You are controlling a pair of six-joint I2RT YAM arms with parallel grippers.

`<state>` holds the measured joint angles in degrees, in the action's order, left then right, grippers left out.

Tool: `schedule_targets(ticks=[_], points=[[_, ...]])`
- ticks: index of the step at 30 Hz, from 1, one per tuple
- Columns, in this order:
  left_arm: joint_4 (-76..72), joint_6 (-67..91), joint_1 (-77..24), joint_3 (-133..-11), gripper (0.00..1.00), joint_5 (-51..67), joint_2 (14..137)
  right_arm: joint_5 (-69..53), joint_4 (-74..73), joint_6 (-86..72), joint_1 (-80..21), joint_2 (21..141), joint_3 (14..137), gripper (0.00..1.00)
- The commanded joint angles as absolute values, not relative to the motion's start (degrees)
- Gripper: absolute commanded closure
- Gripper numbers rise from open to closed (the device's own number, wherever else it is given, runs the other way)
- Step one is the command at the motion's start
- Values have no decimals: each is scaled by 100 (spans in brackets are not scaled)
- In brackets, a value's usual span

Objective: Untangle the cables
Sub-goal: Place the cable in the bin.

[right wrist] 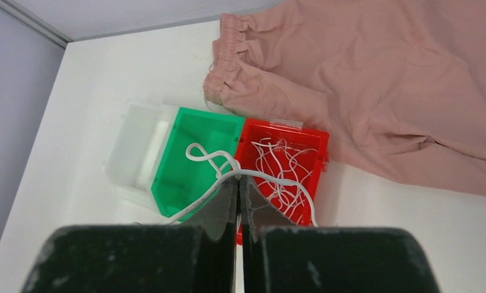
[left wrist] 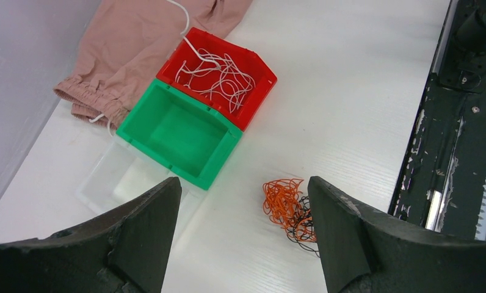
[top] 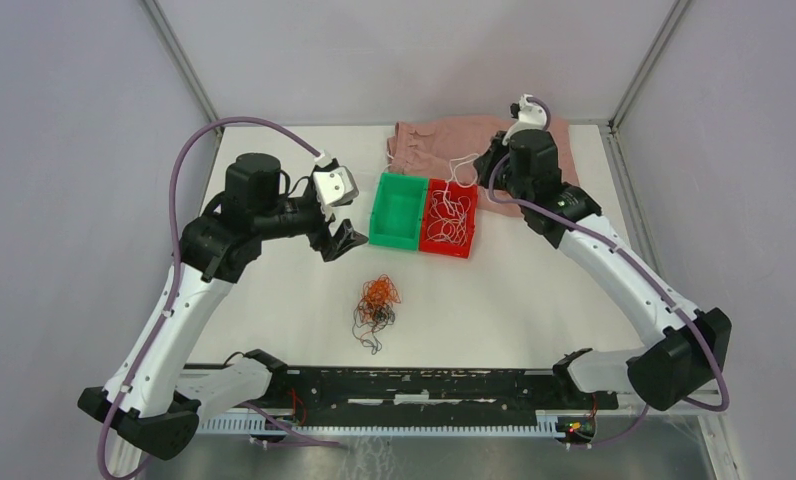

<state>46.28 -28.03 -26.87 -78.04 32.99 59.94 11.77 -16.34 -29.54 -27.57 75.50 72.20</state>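
Closed black fingers of the right gripper filled the foreground of the right wrist view, and a white cable was pinched between them, its loose ends draped to either side above the bins. More white strands had been gathered in the red bin; the green bin beside it was bare, and a clear bin was set against its other side. An orange and black tangle was left on the open table, below the left gripper, whose jaws were spread wide with nothing between them.

The step in hand was judged to be the sorting of the held strand by colour. It would be done best if the strand were carried over the middle of the red bin and lowered before release, so that no end spilled into the green one. Whether one end was already caught among the sorted strands could not be told.

A smooth white tabletop was seen, with a pink garment spread at its far edge, pale grey walls and metal frame posts around it.
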Motion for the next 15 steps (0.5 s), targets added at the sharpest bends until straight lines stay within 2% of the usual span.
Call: schedule_targets(ticks=[1,15], points=[[4395,-2953,-2712,-7952,17,3243,5928,1298,-1555,-2786,-2731,7564,7197,99],[4395,-3008,-2716,-7945,17,3151,5871,1241,-1811,-3275,-2811,9301,7744,99]])
